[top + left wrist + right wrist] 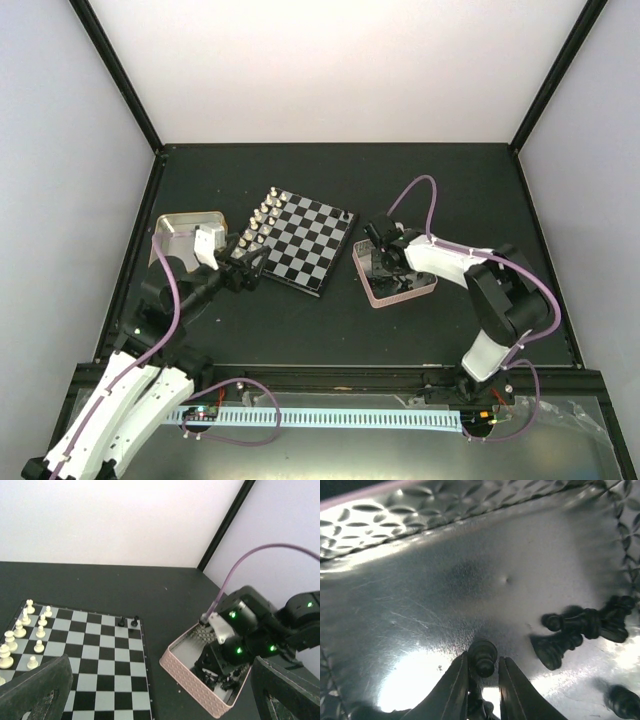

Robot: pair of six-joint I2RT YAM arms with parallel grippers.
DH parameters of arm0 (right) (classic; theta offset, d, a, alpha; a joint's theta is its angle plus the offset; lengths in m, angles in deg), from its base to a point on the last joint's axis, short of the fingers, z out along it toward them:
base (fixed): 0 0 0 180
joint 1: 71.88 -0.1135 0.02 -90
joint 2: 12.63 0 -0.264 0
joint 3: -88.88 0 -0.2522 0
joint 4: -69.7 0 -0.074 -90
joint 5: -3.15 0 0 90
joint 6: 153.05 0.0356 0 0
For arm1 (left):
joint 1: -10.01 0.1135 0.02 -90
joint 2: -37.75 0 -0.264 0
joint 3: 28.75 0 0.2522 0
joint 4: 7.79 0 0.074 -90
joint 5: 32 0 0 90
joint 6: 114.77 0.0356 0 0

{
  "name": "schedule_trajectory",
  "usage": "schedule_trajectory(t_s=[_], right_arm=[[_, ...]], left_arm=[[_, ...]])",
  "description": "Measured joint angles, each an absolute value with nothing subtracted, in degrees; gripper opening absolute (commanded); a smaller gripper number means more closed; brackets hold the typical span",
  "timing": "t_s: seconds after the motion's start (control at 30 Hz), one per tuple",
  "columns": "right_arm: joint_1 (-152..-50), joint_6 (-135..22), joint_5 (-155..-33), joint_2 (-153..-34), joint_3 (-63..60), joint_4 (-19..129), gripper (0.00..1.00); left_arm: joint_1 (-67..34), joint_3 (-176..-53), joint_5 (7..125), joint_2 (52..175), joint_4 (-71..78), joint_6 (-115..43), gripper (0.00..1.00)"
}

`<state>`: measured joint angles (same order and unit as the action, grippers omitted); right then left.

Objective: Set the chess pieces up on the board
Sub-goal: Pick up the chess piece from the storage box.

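The board (297,240) is lying on the worktop (400,180), cream-white pieces (25,630) lining one edge and two black chess pieces (128,622) standing at a far corner. Toppled black pieces (580,625) are lying in the pink-rimmed tin (192,687); one black piece (482,652) is sitting pinched in the right hand (483,666).

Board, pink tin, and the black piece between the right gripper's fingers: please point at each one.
board (300,240), top external view, a middle square.
pink tin (191,685), left wrist view, its outer pink wall.
black piece (482,655), right wrist view, its round head.
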<state>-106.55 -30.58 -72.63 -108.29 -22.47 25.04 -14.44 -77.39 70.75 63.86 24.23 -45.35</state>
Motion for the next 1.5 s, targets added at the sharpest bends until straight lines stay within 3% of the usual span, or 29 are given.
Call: schedule_trajectory(t_s=[0.13, 0.27, 0.4, 0.57, 0.8, 1.17, 1.33, 1.5], right_arm=[[-106.6, -30.6, -72.5, -109.7, -22.5, 26.2, 0.07], [-106.6, -30.7, -72.0, -109.7, -22.8, 26.7, 0.04], [-106.6, -30.8, -71.6, -109.7, -22.8, 26.9, 0.04], [-106.6, -31.0, -71.1, -109.8, -22.7, 26.8, 0.13], [-106.6, -31.3, -70.4, -110.8, -21.1, 26.0, 0.01], [-106.6, -31.7, -70.3, -109.4, -17.4, 23.7, 0.01], [-106.6, -33.2, -73.4, -108.3, -10.4, 22.6, 0.01], [-106.9, -36.8, -76.2, -114.6, 2.9, 22.7, 0.01]], left_arm=[[-14.4, -77.4, 69.5, 64.4, 21.0, -46.1, 0.99], [-14.4, -77.2, 68.0, 64.4, 18.7, -46.1, 0.99], [-14.4, -76.8, 66.5, 64.5, 17.3, -46.1, 0.99], [-14.4, -76.7, 64.7, 64.6, 16.0, -45.4, 0.99], [-14.4, -76.7, 63.2, 66.8, 14.4, -44.2, 0.99], [-14.4, -76.7, 61.4, 67.8, 14.2, -43.1, 0.99], [-14.4, -76.7, 60.0, 67.8, 14.6, -43.1, 0.99], [-14.4, -76.7, 59.4, 67.9, 14.7, -43.1, 0.99]])
